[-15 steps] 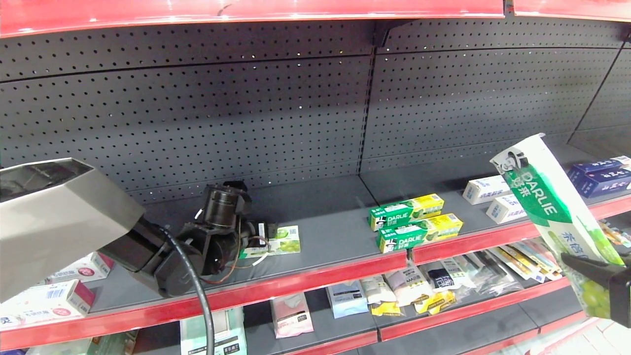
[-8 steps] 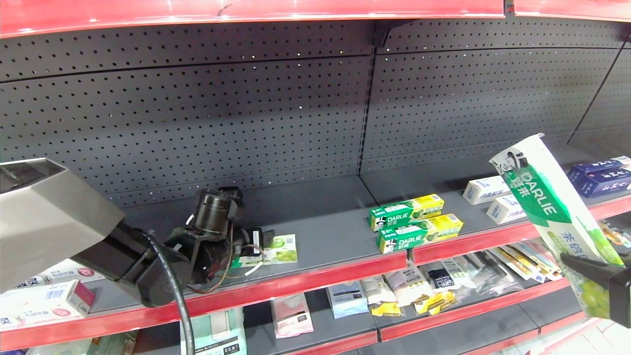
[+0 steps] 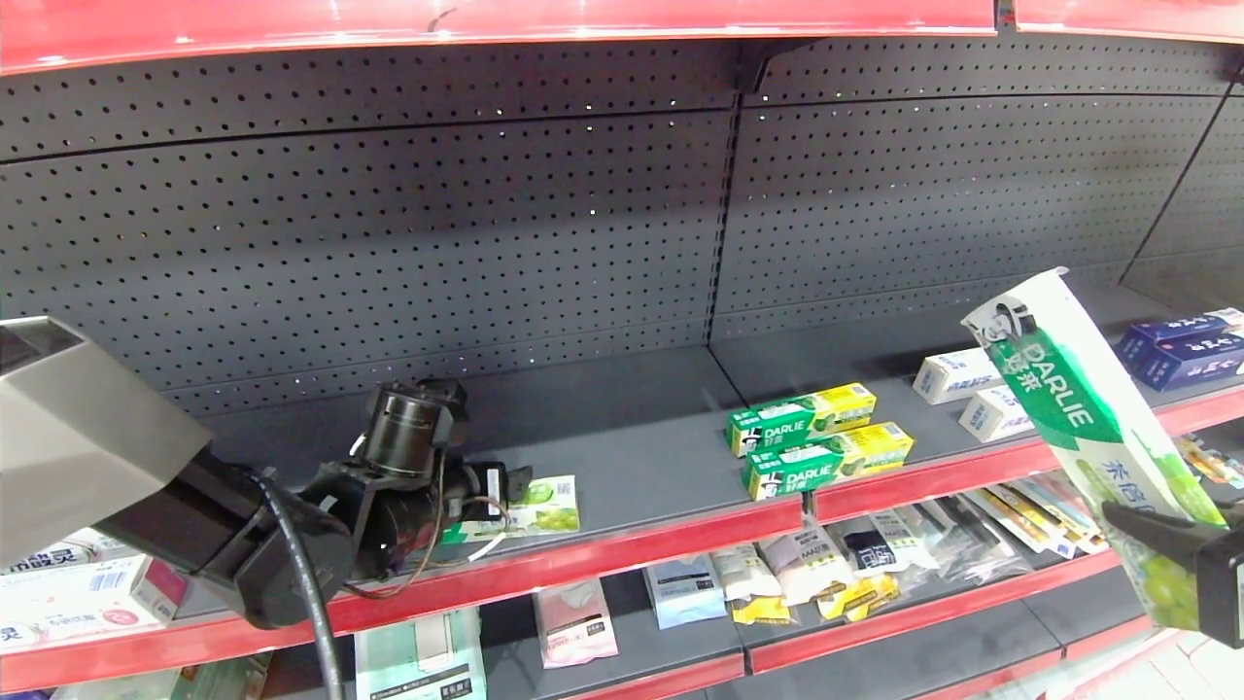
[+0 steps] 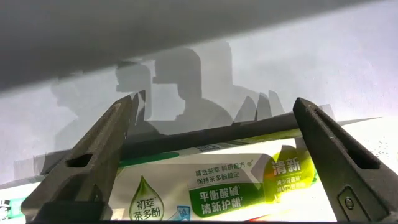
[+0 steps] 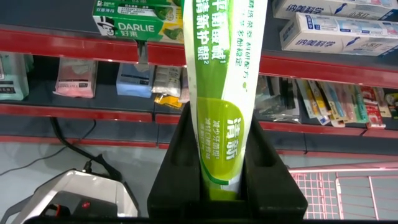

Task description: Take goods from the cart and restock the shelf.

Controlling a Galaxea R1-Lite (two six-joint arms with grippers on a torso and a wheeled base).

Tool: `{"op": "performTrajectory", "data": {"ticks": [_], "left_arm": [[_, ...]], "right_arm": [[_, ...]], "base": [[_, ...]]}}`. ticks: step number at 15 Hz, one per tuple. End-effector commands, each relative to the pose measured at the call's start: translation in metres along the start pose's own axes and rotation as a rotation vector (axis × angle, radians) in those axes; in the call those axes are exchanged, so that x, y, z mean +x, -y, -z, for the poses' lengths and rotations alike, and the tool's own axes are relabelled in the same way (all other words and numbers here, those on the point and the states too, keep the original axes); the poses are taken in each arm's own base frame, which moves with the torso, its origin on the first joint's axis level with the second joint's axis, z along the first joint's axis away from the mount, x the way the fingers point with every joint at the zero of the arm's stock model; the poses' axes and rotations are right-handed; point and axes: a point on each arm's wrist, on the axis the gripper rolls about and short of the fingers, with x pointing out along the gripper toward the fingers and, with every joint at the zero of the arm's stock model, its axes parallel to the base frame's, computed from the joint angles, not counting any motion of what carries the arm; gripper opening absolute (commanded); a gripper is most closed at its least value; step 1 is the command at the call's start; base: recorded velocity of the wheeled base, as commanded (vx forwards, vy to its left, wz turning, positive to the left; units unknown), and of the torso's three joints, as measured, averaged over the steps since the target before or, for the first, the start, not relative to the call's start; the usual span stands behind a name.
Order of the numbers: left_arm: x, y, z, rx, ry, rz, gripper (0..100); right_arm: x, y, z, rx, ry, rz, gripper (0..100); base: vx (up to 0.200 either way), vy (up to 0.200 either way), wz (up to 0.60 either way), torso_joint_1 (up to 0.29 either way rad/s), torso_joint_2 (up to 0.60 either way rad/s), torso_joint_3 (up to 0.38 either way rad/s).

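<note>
A green-and-white toothpaste box (image 3: 530, 507) lies flat on the grey shelf (image 3: 641, 437) near its red front edge. My left gripper (image 3: 518, 478) is open right at it. In the left wrist view the left gripper (image 4: 214, 102) has its fingers spread wide, with the toothpaste box (image 4: 217, 186) lying below and between them. At the far right my right gripper (image 3: 1166, 544) is shut on the lower end of a second toothpaste box (image 3: 1069, 399), held tilted in front of the shelf. In the right wrist view the right gripper (image 5: 222, 162) clamps that box (image 5: 224, 74).
Two green-and-yellow boxes (image 3: 821, 437) lie mid-shelf, with white boxes (image 3: 962, 374) and blue boxes (image 3: 1181, 345) farther right. White-and-red boxes (image 3: 87, 583) sit at the left end. Sachets (image 3: 807, 569) fill the lower shelf. A wire cart (image 5: 348, 193) is below right.
My left arm has drawn back toward the shelf's front left, and the flat toothpaste box has slid with it toward the red edge. The right gripper and its box have barely moved.
</note>
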Motion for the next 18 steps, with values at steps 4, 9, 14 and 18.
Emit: {"op": "performTrajectory", "data": {"ticks": [4, 9, 14, 18], "left_arm": [[-0.007, -0.005, 0.005, -0.004, -0.013, -0.01, 100], [-0.009, -0.006, 0.005, -0.008, -0.014, -0.011, 100], [-0.016, -0.008, 0.006, -0.012, -0.025, -0.014, 100], [-0.025, -0.011, 0.007, -0.03, -0.041, -0.031, 100]], "right_arm": [[0.0, 0.0, 0.0, -0.001, 0.0, -0.012, 0], [0.001, -0.001, 0.001, 0.001, -0.001, -0.015, 0], [0.001, 0.0, 0.001, 0.003, -0.003, -0.014, 0], [0.001, -0.001, 0.001, 0.001, -0.004, -0.017, 0]], "base": [[0.0, 0.0, 0.0, 0.0, 0.0, 0.0], [0.0, 0.0, 0.0, 0.0, 0.0, 0.0], [0.0, 0.0, 0.0, 0.0, 0.0, 0.0], [0.0, 0.0, 0.0, 0.0, 0.0, 0.0]]}}
